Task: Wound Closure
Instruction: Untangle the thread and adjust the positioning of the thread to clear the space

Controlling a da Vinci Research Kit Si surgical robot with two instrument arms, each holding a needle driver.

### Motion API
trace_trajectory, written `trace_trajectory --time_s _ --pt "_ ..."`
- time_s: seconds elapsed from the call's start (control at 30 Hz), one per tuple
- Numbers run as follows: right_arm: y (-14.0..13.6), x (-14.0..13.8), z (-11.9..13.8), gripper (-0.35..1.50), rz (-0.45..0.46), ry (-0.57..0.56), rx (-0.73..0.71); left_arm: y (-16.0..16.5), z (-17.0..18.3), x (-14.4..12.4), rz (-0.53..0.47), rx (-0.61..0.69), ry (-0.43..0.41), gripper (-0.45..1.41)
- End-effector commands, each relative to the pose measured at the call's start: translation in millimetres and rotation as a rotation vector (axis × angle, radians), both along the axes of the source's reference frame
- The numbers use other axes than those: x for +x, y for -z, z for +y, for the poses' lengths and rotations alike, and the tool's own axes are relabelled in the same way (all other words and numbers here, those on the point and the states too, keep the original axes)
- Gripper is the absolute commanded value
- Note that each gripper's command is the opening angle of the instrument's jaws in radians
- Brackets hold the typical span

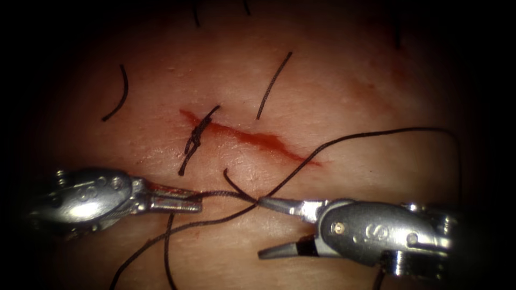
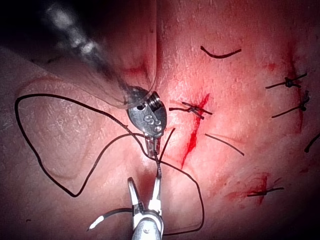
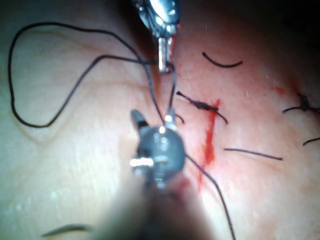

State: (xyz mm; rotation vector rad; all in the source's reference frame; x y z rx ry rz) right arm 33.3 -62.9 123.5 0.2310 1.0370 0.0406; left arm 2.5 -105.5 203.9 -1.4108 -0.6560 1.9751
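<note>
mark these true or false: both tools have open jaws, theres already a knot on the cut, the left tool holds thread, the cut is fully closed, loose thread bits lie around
1. Both tools have open jaws. False: the left arm's silver tool is shut on the thin dark thread; the right arm's silver tool is open.
2. A dark knotted stitch crosses the red cut. True.
3. The left tool holds thread. True.
4. The cut is fully closed. False: right of the stitch it lies open, with red fluid.
5. Cut thread pieces lie on the pale pink tissue. True.
</note>
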Motion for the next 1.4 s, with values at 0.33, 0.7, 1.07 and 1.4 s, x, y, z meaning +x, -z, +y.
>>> trace_trajectory --time_s 0.33,0.7,1.07,1.4 --pt "-0.9 4.8 -0.5 0.54 -0.033 0.030 -0.054 -1.0 -0.1 0.6 -0.009 0.007 -0.027 -0.45" --pt "-2.0 3.6 -0.3 0.46 -0.079 0.017 -0.076 -1.0 0.7 2.0 0.021 0.001 -0.007 -0.45" --pt "-5.3 6.2 -0.4 0.53 -0.109 0.004 -0.090 0.4 0.3 1.9 0.031 -0.011 -0.003 -0.45" --pt "-6.5 3.4 -0.8 -0.35 -0.170 0.042 -0.105 0.7 0.9 4.0 0.035 -0.009 -0.007 -0.45"
